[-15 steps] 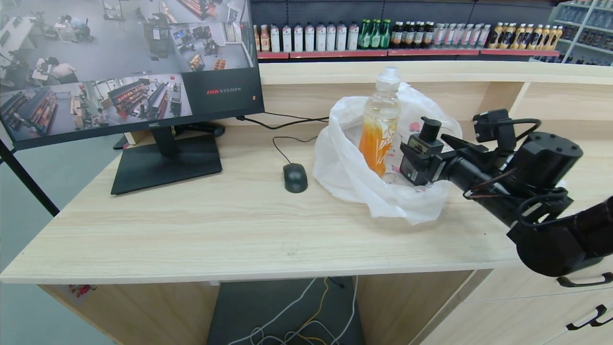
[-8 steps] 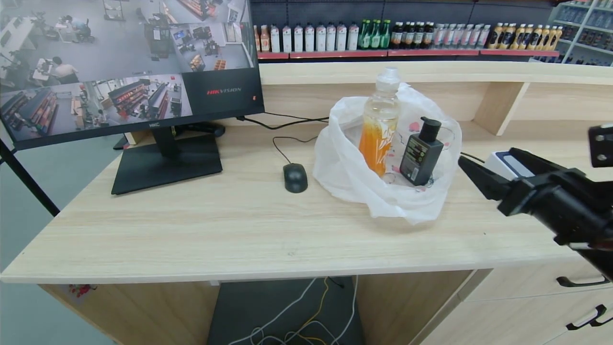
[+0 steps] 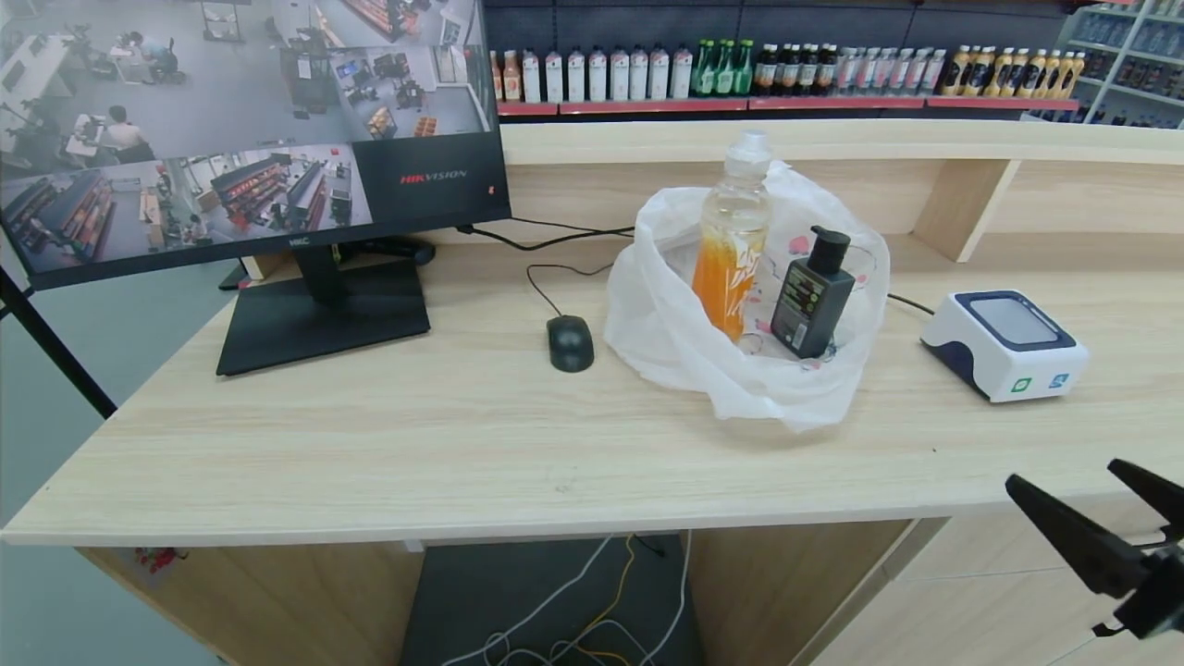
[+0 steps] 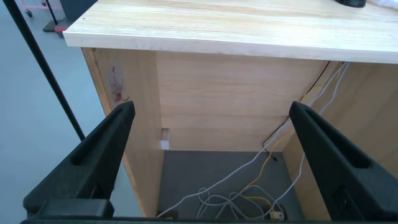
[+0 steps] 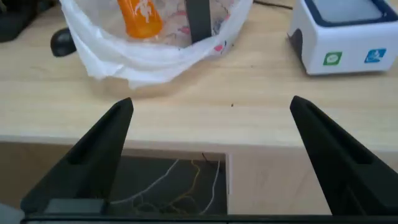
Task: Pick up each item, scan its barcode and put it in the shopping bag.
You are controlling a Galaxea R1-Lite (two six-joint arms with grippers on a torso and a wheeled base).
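A white shopping bag stands open on the wooden counter. Inside it an orange drink bottle and a black pump bottle stand upright; both show again in the right wrist view as the orange bottle and black bottle in the bag. A white and blue scanner sits right of the bag. My right gripper is open and empty, high in front of the counter's right part. My left gripper is open and empty, in front of the counter, above the level of its top.
A monitor on a black stand and a black mouse occupy the counter's left and middle. Loose cables hang under the counter. Drawer handles are at the lower right. A raised ledge runs behind the bag.
My right gripper let go of the black pump bottle in the bag, then drew back right and out past the counter's front edge, uncovering the scanner.
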